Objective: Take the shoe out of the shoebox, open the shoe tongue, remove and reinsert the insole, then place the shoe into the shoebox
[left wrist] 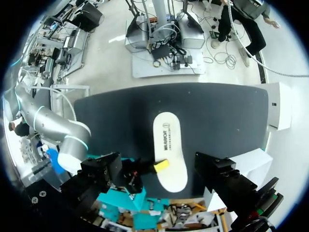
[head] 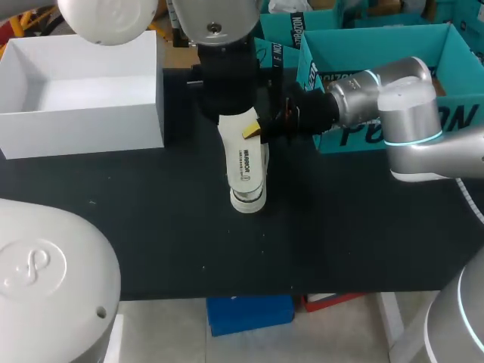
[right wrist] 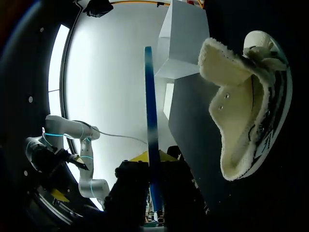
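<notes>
A thin insole [head: 243, 155], white and printed on top, hangs flat just above the white shoe [head: 249, 201], whose heel shows past the insole's end. My right gripper [head: 259, 131] comes in from the right and is shut on the insole's edge. In the right wrist view the insole [right wrist: 150, 111] runs edge-on as a blue strip out of the gripper [right wrist: 153, 191], and beside it the fleece-lined shoe [right wrist: 246, 106] lies on the table with its mouth agape. My left gripper [left wrist: 164, 179] hangs open high over the insole [left wrist: 170, 147], touching nothing.
The white shoebox [head: 83, 125] stands open at the table's back left. A teal box [head: 446, 41] sits at the back right, behind my right arm. The black tabletop [head: 166, 227] stretches in front of the shoe.
</notes>
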You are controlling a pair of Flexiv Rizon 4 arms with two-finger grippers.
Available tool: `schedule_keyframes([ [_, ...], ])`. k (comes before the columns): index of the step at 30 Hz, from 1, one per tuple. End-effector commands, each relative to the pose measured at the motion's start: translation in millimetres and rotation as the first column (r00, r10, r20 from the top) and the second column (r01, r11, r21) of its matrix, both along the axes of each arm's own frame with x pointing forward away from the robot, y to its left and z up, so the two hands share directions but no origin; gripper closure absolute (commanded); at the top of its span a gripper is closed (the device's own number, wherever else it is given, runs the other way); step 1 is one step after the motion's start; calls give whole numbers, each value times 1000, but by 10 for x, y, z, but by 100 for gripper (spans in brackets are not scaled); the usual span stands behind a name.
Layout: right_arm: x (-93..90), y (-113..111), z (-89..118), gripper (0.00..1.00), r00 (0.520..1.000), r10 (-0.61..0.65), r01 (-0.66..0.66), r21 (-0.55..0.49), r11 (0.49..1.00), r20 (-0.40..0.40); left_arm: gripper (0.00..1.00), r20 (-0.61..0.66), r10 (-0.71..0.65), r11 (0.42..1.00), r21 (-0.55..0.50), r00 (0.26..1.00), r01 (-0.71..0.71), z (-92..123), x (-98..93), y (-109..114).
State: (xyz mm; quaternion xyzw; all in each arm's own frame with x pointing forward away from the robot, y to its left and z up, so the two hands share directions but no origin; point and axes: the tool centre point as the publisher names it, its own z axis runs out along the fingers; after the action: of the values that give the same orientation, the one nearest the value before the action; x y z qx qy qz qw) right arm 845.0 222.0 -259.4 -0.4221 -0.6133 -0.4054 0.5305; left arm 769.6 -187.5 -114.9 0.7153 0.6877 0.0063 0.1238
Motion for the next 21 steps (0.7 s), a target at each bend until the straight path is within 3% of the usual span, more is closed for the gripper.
schedule_keyframes([
  [1,11,10,-7,100,1000,1,-1,-1,1000,-1,0,2,-6,1000,14,1000,6,1,52,-31],
  [12,11,10,-7,100,1000,1,-1,-1,1000,-1,0,-14,0,1000,24,1000,1,-72,177,27],
  [21,11,10,-7,100,1000,1,-1,-1,1000,-1,0,-30,10,999,45,999,-9,-151,493,39],
])
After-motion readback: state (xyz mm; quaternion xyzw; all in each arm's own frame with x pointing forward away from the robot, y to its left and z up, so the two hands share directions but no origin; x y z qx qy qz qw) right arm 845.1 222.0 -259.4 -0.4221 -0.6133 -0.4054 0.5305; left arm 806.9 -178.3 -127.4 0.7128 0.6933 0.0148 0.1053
